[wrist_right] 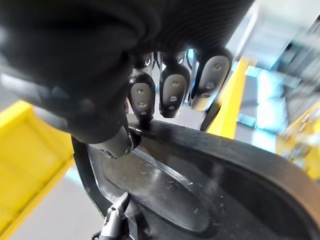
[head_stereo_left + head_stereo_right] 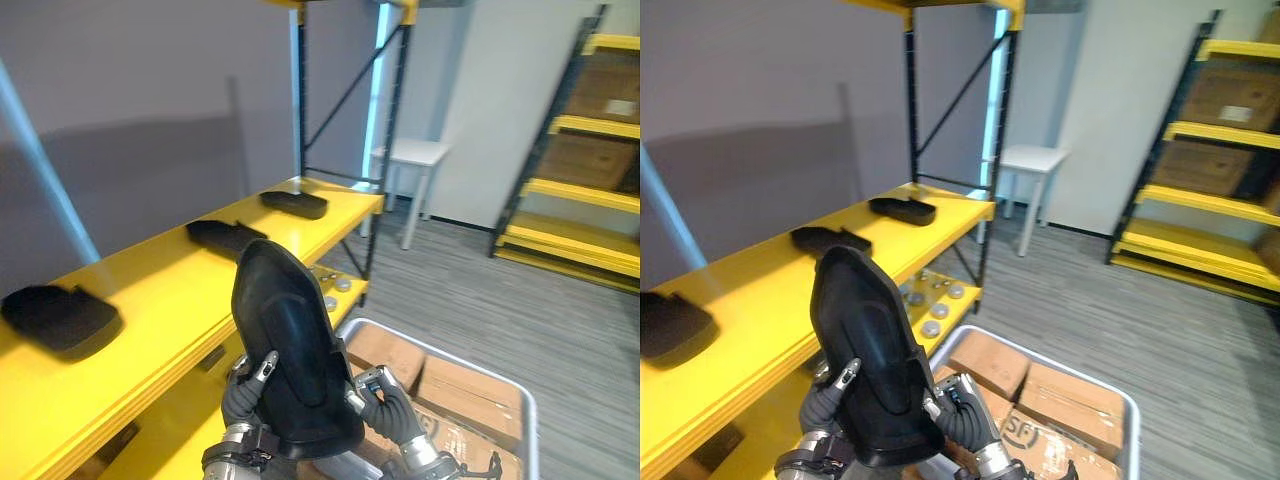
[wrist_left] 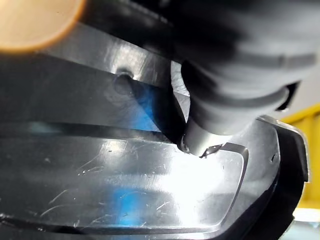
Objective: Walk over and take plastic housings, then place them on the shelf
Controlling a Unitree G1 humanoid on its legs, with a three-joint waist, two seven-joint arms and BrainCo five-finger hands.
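I hold a black plastic housing upright in front of me, between both hands. My left hand grips its lower left edge, with the thumb pressed on the glossy inner face. From the other side my right hand clamps the lower right edge; its fingers curl over the housing's rim. Just left of the held part runs the yellow shelf board. On it lie three more black housings: near, middle and far.
A grey bin with cardboard boxes stands on the floor at lower right. Small round silver parts sit on the lower shelf board. Behind the shelf's end is a white table. A second yellow rack with boxes lines the right wall.
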